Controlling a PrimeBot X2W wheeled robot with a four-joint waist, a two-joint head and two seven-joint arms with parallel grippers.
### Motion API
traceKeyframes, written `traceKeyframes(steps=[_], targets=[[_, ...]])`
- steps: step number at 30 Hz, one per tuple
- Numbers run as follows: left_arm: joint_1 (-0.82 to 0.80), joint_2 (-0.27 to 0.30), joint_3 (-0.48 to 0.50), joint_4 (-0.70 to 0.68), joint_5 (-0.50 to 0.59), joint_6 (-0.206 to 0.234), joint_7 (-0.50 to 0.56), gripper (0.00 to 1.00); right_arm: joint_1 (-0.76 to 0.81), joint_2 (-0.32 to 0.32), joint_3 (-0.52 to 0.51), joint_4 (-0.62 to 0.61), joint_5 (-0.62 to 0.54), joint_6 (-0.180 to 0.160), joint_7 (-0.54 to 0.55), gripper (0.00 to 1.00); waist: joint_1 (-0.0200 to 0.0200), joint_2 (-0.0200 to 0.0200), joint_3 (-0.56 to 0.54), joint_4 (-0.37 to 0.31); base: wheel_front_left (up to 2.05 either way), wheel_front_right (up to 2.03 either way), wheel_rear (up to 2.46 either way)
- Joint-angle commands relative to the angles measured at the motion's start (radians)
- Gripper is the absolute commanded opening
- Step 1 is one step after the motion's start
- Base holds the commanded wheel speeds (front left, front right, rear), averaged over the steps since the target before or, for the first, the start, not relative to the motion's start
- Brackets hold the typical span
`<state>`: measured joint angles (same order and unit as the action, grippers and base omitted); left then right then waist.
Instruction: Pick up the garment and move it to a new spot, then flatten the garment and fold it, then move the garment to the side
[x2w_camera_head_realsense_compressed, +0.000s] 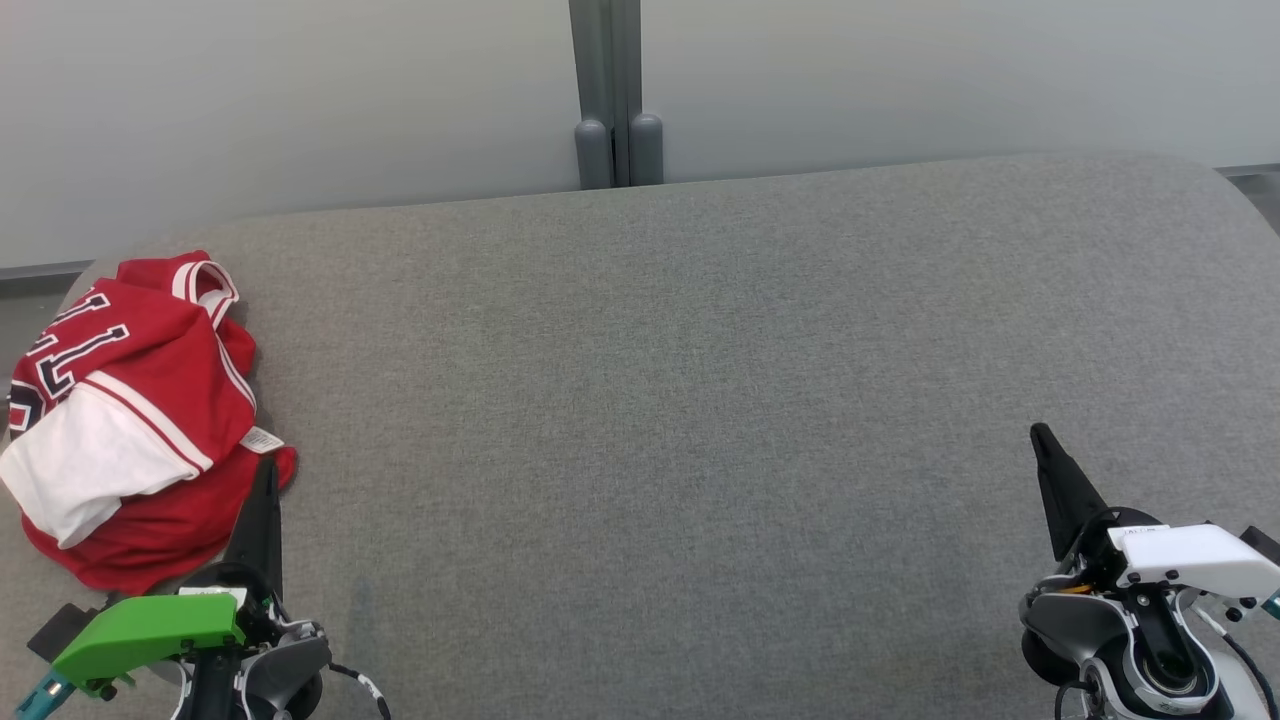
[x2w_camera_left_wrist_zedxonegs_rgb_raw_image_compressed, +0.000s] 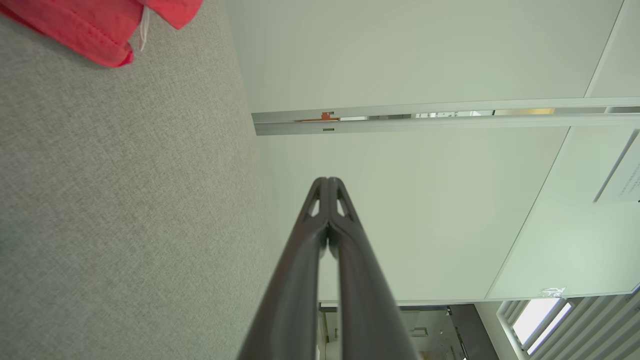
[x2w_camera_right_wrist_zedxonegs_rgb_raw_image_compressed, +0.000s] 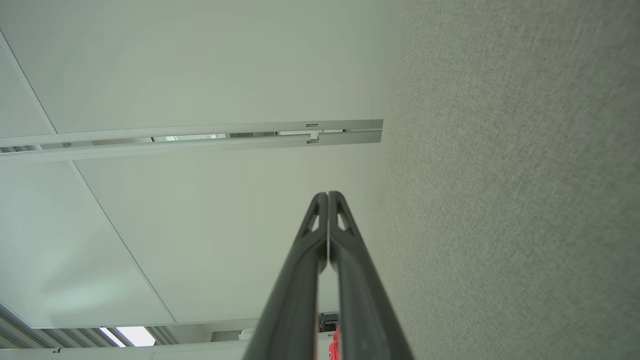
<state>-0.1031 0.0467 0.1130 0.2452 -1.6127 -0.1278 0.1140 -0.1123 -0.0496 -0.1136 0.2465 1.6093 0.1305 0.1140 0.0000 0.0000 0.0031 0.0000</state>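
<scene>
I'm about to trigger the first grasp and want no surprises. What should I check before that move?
1. Garment within reach: ok, it lies at the left end of the grey surface.
2. Garment flat: not ok, it is crumpled.
3. Left hand open to grasp: not ok, its fingers are pressed shut.
4. Left hand near the garment: ok, it is just beside the near edge and holds nothing.
5. Right hand ready: not ok, it is shut and far off at the right.
6. Room for a new spot: ok, wide grey cloth lies between the hands.
</scene>
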Motion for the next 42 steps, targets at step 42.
traceKeyframes(steps=[42], targets=[[-0.011, 0.007, 0.003, -0.002, -0.001, -0.006, 0.003, 0.0, 0.009, -0.001, -0.001, -0.005, 0.007, 0.0, 0.002, 0.0, 0.0, 0.0, 0.0, 0.0, 0.0, 0.0, 0.0]])
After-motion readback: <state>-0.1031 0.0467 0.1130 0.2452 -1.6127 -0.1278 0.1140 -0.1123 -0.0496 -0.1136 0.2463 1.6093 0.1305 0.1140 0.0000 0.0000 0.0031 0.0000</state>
